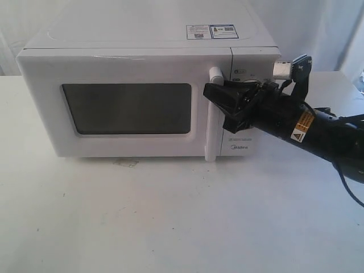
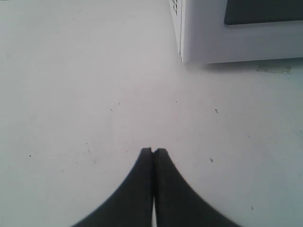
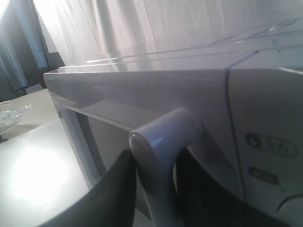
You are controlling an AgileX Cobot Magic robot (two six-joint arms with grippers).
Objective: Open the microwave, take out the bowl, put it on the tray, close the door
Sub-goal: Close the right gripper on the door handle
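Observation:
The white microwave (image 1: 142,34) stands on the table with its door (image 1: 131,68) shut and the window dark. The bowl is hidden behind that door. My right gripper (image 1: 211,108) reaches in from the right at the door's vertical white handle (image 1: 214,77). In the right wrist view its two black fingers (image 3: 118,184) sit on either side of the handle (image 3: 161,137) and press against it. My left gripper (image 2: 153,150) hangs shut and empty over bare table, near the microwave's lower corner (image 2: 213,38). No tray shows in the exterior view.
The right arm (image 1: 307,128) covers most of the control panel (image 1: 242,149). A clear glassy object (image 3: 9,116) lies on the table far beyond the microwave's left side. White cloth hangs behind. A faint smear (image 1: 126,163) marks the table in front of the door.

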